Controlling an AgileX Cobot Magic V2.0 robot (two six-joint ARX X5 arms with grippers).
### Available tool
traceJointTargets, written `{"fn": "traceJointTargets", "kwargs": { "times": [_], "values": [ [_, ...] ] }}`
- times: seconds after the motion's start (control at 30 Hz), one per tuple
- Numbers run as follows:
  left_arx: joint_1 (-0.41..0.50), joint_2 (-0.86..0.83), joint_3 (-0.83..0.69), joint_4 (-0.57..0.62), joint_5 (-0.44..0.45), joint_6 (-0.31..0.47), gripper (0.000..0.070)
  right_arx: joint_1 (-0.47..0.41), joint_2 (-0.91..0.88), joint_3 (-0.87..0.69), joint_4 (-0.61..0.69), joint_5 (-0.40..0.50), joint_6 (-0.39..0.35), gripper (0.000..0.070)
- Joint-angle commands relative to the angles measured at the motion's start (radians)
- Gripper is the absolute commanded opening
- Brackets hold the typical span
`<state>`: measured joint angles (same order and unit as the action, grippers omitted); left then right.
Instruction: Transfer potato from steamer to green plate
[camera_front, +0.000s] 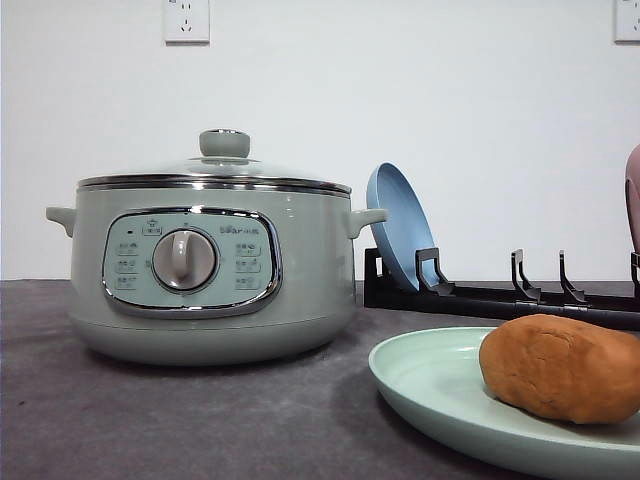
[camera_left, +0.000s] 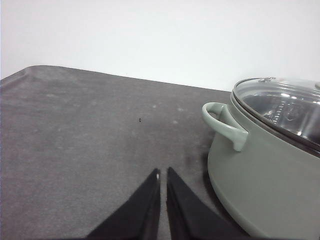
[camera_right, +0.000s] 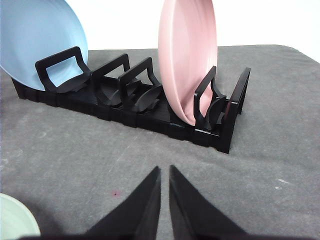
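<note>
Since the potato (camera_front: 565, 367) already sits on the green plate (camera_front: 430, 385), with the steamer (camera_front: 205, 275) lidded just to the left, transfer looks done. Both grippers are closed on nothing: left gripper (camera_left: 163, 175) above bare table by the steamer handle, right gripper (camera_right: 164, 172) facing the black rack (camera_right: 135, 107). Potato looks firm, fairly heavy, matte and grippy; I'd grab across its narrow middle. Blue plate (camera_front: 398, 225) and pink plate (camera_right: 187, 60) stand in the rack behind, clear of it.

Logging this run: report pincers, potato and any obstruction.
Left pincer shut, empty, beside steamer. Right pincer shut, empty, facing plate rack. Potato on green plate; steamer lidded. No obstruction.
</note>
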<state>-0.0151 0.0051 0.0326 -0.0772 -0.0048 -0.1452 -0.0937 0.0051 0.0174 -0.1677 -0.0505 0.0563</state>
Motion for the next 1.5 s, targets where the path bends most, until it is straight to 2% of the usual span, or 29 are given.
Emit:
{"fn": "traceJointTargets", "kwargs": {
  "times": [0.0, 1.47],
  "values": [
    [0.003, -0.002, -0.021, 0.014, -0.004, -0.002, 0.0015, 0.000, -0.002, -0.006, 0.011, -0.002, -0.005, 0.0020],
    [0.003, -0.002, -0.021, 0.014, -0.004, -0.002, 0.0016, 0.000, -0.002, -0.006, 0.011, -0.002, -0.005, 0.0020]
  ]
}}
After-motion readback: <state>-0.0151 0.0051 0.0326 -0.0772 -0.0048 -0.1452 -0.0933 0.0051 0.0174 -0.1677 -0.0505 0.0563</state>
